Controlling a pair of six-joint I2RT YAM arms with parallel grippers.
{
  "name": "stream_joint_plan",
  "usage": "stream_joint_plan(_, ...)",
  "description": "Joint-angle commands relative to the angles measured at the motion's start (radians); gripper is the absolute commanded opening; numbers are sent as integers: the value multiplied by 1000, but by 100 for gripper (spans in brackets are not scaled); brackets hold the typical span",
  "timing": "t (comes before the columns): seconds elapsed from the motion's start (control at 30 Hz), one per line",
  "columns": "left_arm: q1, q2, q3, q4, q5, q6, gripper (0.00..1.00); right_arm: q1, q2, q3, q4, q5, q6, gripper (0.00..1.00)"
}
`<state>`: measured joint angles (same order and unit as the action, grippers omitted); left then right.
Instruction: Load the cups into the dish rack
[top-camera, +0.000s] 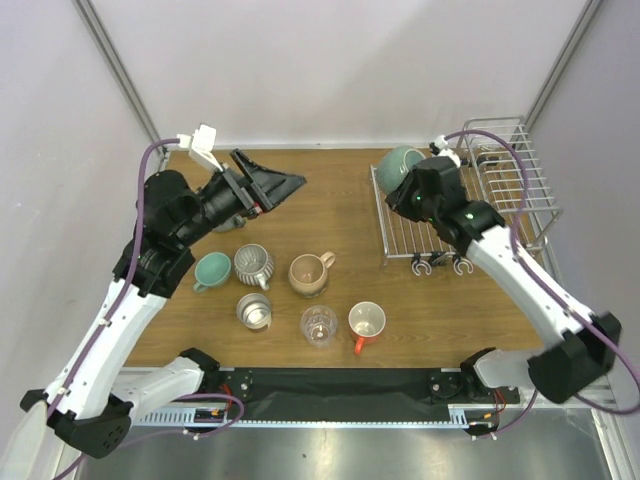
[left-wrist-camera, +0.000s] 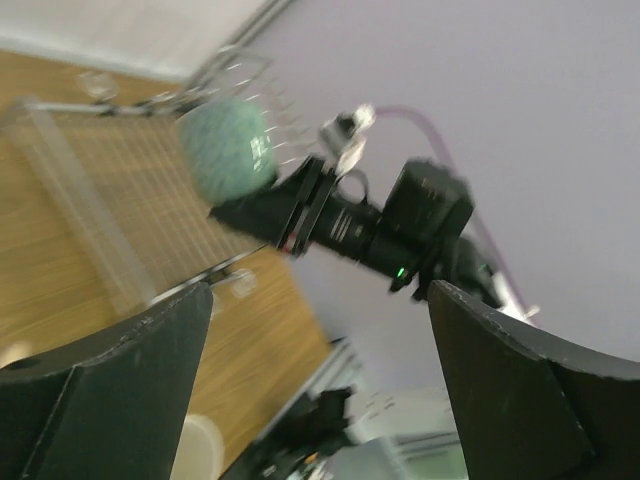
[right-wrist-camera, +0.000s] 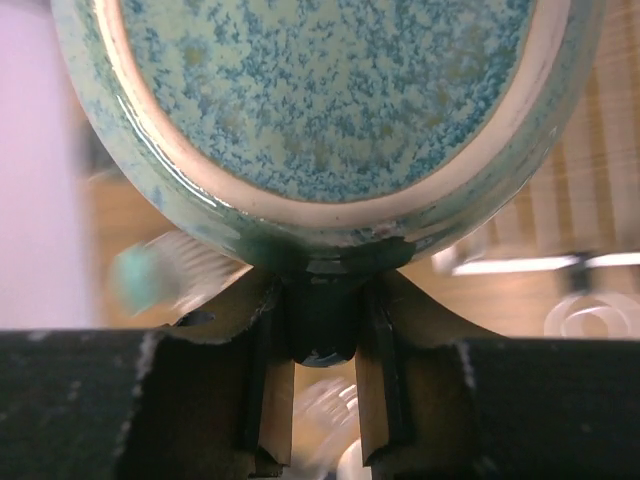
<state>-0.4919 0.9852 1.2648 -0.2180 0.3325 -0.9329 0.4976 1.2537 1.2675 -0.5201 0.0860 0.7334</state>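
Note:
My right gripper (top-camera: 417, 183) is shut on the handle of the grey-blue speckled mug (top-camera: 400, 167) and holds it above the left part of the dish rack's flat grid (top-camera: 408, 237). In the right wrist view the mug (right-wrist-camera: 330, 90) fills the top, its handle between my fingers (right-wrist-camera: 272, 370). My left gripper (top-camera: 286, 183) is open and empty, raised over the far middle of the table. On the table stand the teal mug (top-camera: 211, 270), ribbed whitish cup (top-camera: 254, 265), beige mug (top-camera: 309, 274), steel cup (top-camera: 254, 311), clear glass (top-camera: 319, 325) and white mug with orange handle (top-camera: 367, 322).
The rack's taller barred basket (top-camera: 515, 165) stands at the far right by the wall. Hooks hang at the grid's near edge (top-camera: 437, 264). The left wrist view shows the held mug (left-wrist-camera: 228, 150), the rack (left-wrist-camera: 95, 190) and the right arm, all blurred.

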Motion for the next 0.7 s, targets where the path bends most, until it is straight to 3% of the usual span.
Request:
stream_joint_plan(0.0,9,7,48,-285,-30,213,94,31,67,92,86,369,-161,0)
stream_joint_plan(0.23,78,18,62,-382,14,339,94,53,366,237,91,677,-199,0)
stream_joint_plan(0.37,116,13,51,-408,30,373,94,47,533,363,54,780,-168,0)
stream_joint_plan(0.47,119,7,41,-429,11,404,94,19,620,429,26,804,-94,0)
stream_joint_plan(0.67,119,-17,41,-492,-59,463,95,-24,694,451,80,830,-117,0)
